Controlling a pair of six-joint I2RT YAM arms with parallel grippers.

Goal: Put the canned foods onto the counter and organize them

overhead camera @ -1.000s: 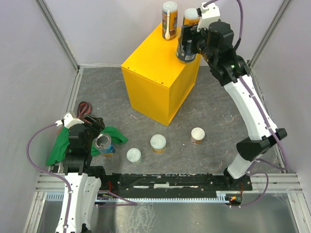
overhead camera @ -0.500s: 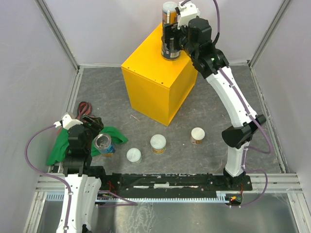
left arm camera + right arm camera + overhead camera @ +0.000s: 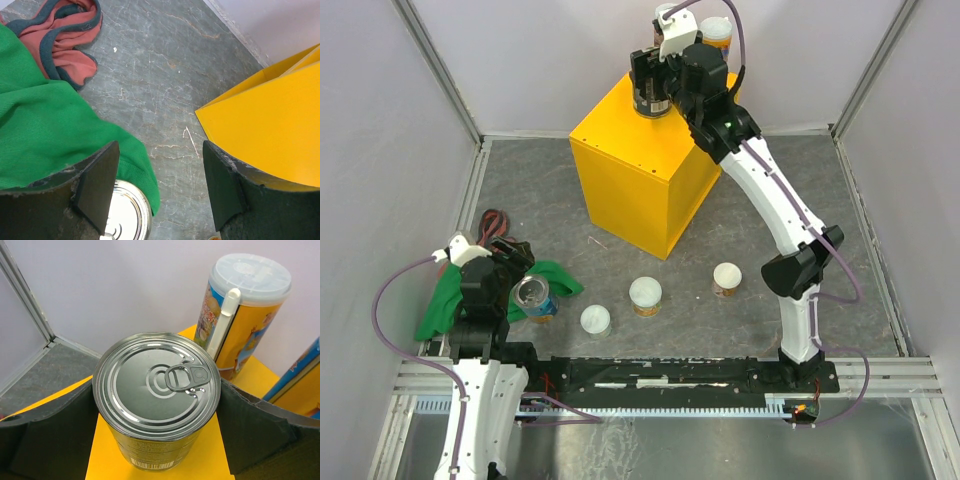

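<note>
At the lower left of the overhead view, the left pincer (image 3: 160,190) hangs with its jaws spread and nothing between them; its wrist view shows bare grey tabletop (image 3: 770,200) in the gap. Just beneath it a blue can (image 3: 532,294) stands silver top up against the green cloth (image 3: 445,300), probably the next one to be picked.

Along the bottom centre, three short cans (image 3: 595,319) (image 3: 645,292) (image 3: 727,274) stand apart on the tabletop, white lids up, not yet moved.

Behind them, mid-frame, rises the yellow box (image 3: 640,190). At top centre the right pincer (image 3: 652,92) pinches a wide can (image 3: 156,385) by its sides, upright over the box's flat top. Whether its base touches the top I cannot tell. The side grip likely serves to set it down flat.

Farthest back, two tall orange cans (image 3: 245,315) (image 3: 300,375) stand on the box's rear edge, so the wide can seems meant for the free space in front of them.
</note>
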